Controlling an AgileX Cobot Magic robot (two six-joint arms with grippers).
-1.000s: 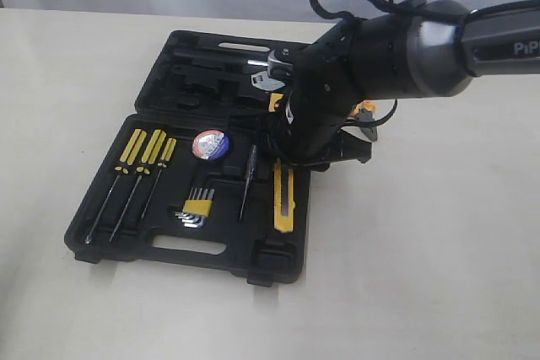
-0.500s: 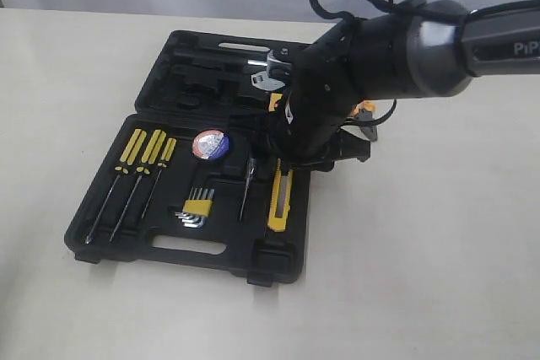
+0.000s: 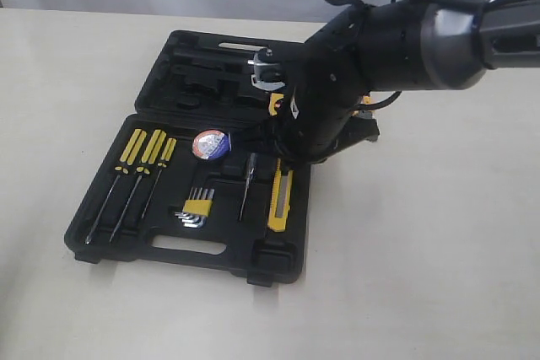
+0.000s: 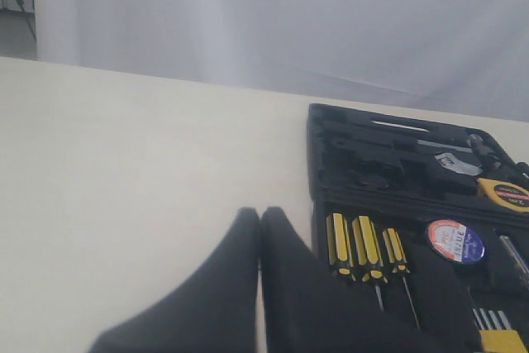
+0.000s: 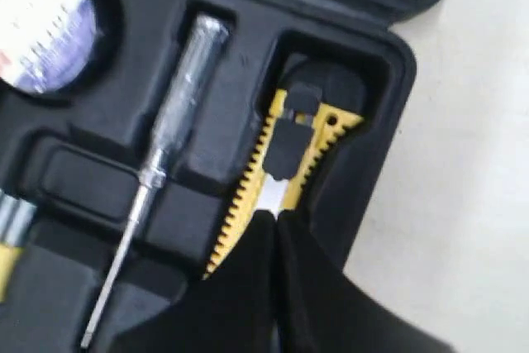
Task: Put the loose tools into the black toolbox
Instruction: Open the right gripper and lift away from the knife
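utility knife (image 3: 281, 200): long, yellow, black tip; lies in the slot along the toolbox's right edge.
toolbox (image 3: 194, 250): black, open on the surface (image 3: 422, 276); also holds tape roll (image 3: 210, 143), three screwdrivers (image 3: 139, 153), hex key set (image 3: 198, 206), tape measure (image 4: 504, 193).
right pincer (image 5: 275, 217): clenched, empty, tips at the utility knife.
left pincer (image 4: 260, 214): clenched, empty, beside the toolbox.
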